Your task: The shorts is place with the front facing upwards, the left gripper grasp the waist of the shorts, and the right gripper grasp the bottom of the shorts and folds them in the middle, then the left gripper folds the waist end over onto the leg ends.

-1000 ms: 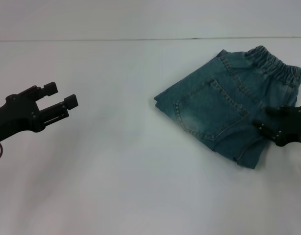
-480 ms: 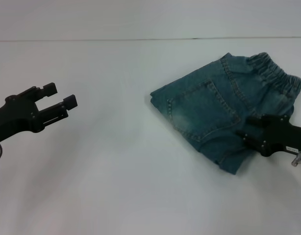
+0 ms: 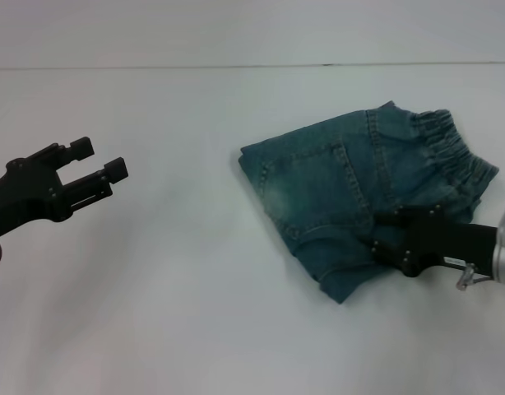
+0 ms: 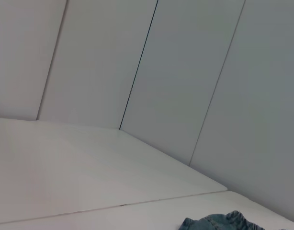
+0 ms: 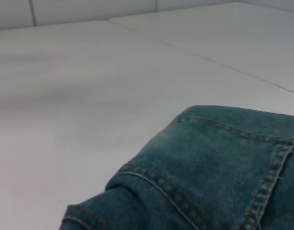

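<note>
White worktop fills my view; the shorts lie folded right of centre, long axis slanting from waistband, far right, to leg hems, near. My right gripper sits on their near edge, fingers hidden—cannot tell. Left gripper hovers spread, well apart leftward. No readable labels.

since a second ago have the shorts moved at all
Yes. The shorts slid toward the robot's left, away from the table's right edge, dragged by the right gripper; the left gripper stayed put.
</note>
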`<action>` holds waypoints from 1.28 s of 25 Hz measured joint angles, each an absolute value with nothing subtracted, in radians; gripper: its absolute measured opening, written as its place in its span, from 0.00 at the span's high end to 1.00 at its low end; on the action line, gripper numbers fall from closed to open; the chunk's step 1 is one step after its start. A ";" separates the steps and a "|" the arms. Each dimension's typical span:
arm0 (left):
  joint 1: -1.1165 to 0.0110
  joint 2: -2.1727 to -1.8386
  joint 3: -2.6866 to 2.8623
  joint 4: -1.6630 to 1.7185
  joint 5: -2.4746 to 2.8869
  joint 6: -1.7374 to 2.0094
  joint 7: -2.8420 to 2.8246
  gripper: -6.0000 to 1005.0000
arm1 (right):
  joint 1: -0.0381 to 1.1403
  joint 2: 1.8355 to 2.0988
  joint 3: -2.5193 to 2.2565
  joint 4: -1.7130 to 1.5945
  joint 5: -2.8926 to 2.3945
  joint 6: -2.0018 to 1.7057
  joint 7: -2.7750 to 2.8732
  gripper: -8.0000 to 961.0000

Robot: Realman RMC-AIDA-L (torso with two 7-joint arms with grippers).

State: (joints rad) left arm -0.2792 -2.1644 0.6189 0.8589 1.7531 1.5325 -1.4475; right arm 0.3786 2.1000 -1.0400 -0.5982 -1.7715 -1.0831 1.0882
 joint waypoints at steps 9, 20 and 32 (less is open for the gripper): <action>-0.278 -2.166 0.614 0.855 1.750 1.533 -1.444 0.21 | 0.476 2.100 -1.072 -0.518 -1.769 -1.084 1.065 0.49; -0.275 -2.166 0.607 0.854 1.747 1.532 -1.443 0.21 | 0.543 2.102 -1.169 -0.470 -1.700 -1.081 1.051 0.48; -0.273 -2.166 0.606 0.854 1.749 1.535 -1.439 0.21 | 0.487 2.094 -1.154 -0.548 -1.688 -1.116 1.089 0.48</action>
